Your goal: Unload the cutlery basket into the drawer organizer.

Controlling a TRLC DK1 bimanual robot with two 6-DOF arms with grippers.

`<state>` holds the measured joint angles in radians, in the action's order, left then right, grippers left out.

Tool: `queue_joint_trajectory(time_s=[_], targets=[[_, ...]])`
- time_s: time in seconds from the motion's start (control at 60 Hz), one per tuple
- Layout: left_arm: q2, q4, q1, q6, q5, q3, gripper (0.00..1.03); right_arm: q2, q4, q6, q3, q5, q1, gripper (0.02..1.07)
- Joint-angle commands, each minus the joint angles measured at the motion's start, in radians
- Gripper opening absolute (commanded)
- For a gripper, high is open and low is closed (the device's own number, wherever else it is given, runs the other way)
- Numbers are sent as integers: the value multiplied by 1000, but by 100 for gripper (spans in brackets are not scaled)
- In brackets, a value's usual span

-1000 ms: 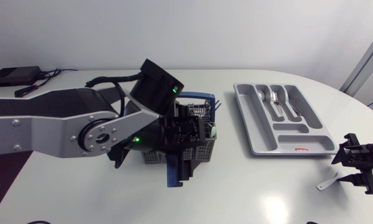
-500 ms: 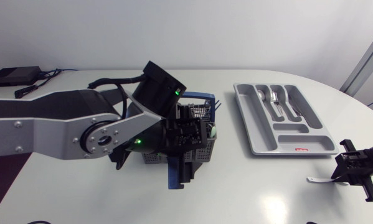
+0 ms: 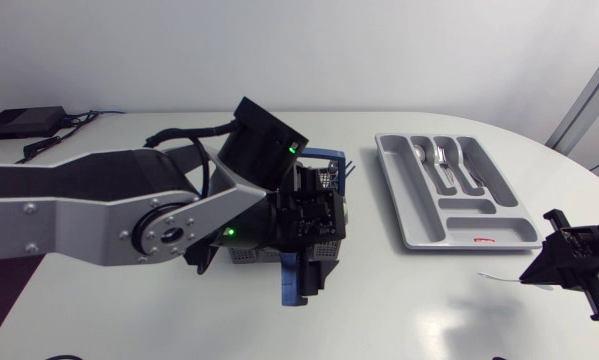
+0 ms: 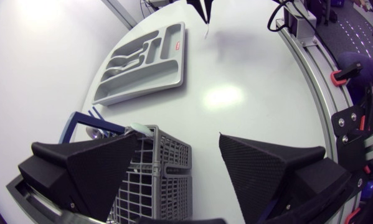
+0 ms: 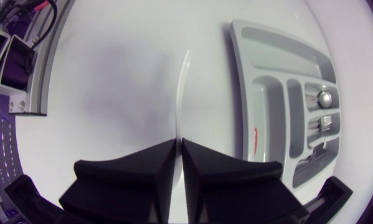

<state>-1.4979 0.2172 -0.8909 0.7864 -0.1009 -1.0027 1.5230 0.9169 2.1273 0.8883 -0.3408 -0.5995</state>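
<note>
A grey mesh cutlery basket (image 3: 324, 180) with a blue handle stands mid-table. My left gripper (image 3: 314, 228) hangs over it, open, and hides most of it. In the left wrist view the basket (image 4: 158, 171) sits between the wide-apart fingers, close to one finger (image 4: 89, 165). The grey drawer organizer (image 3: 419, 215) lies to the right with metal cutlery (image 3: 444, 165) in its long compartments. Near the table's right edge my right gripper (image 3: 529, 277) is shut on a thin white utensil (image 3: 499, 276). That utensil (image 5: 182, 93) points out ahead of the gripper (image 5: 179, 146), beside the organizer (image 5: 267, 87).
A black box (image 3: 24, 123) with cables sits at the table's back left corner. Bare white tabletop lies between the basket and the organizer (image 4: 146, 68), and in front of both. My left arm spans the table's left half.
My right gripper has shut on the white utensil, which lay on the table a second ago, and now holds it pointing left. My left gripper has shifted slightly right over the basket.
</note>
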Motion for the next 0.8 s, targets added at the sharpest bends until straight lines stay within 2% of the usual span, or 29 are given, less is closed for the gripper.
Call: queue_joint_trajectory(time_s=[0.0,0.333,0.583,0.783], targets=[[-39,-12,-23,22,-22,-36,98,-34,46,-15,18,-32,50,15],[-176,-9,-75,45,-125,-194,98,-109,77,-176,37,-122,254,15],[-297,14,-103,30,-135,-324,96,-136,50,-319,60,-201,395,15],[-331,25,-72,19,-181,-353,78,-153,28,-402,75,-221,478,15]])
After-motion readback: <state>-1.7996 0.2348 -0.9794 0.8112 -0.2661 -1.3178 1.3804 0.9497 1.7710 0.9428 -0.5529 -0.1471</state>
